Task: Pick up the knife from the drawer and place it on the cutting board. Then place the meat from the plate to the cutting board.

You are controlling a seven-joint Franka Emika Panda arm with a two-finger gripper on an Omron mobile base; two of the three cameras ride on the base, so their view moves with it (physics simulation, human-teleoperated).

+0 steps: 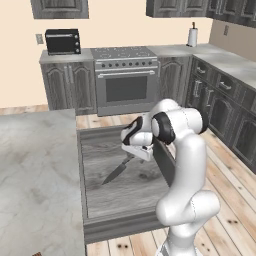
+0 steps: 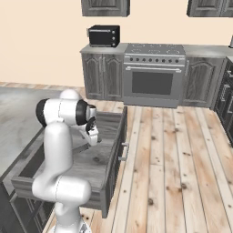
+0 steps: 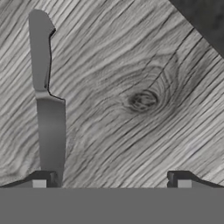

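While hovering low over the pulled-out drawer, jaws spread wide and empty on the gripper. To the left in the hand view, knife flat on the wood-grain floor, running under one fingertip. Off-centre: closing here probably nudges or skids the blade instead of pinching it.

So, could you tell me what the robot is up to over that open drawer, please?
The arm is reaching down into the pulled-out drawer, where the knife lies flat on the wood-grain floor. The gripper hovers just above the knife with its jaws wide open and nothing held. In the hand view the knife sits off to one side, near one fingertip rather than centred between the two, so no grasp has been made yet.
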